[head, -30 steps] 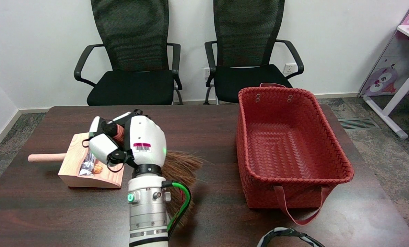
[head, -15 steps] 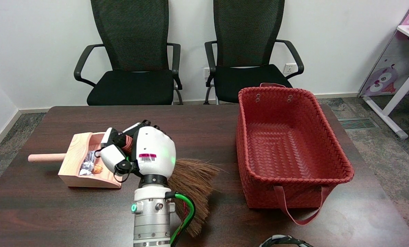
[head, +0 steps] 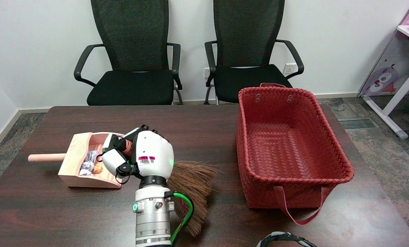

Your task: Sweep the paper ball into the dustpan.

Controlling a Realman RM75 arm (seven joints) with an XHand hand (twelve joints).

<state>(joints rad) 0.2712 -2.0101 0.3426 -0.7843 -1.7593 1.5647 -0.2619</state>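
The wooden dustpan [head: 88, 164] lies at the counter's [head: 53, 212] left side, handle pointing left. The paper ball [head: 89, 165] already sits inside it, crumpled against the back wall beside a small orange scrap. Just right of the pan's mouth, the right hand [head: 139, 156] grips the brush [head: 190, 185] by its handle, bristles fanned out on the counter toward the right. A red basket [head: 290, 147] stands well apart at the right. Judging by this, the sweep looks done; only putting the brush down may remain.
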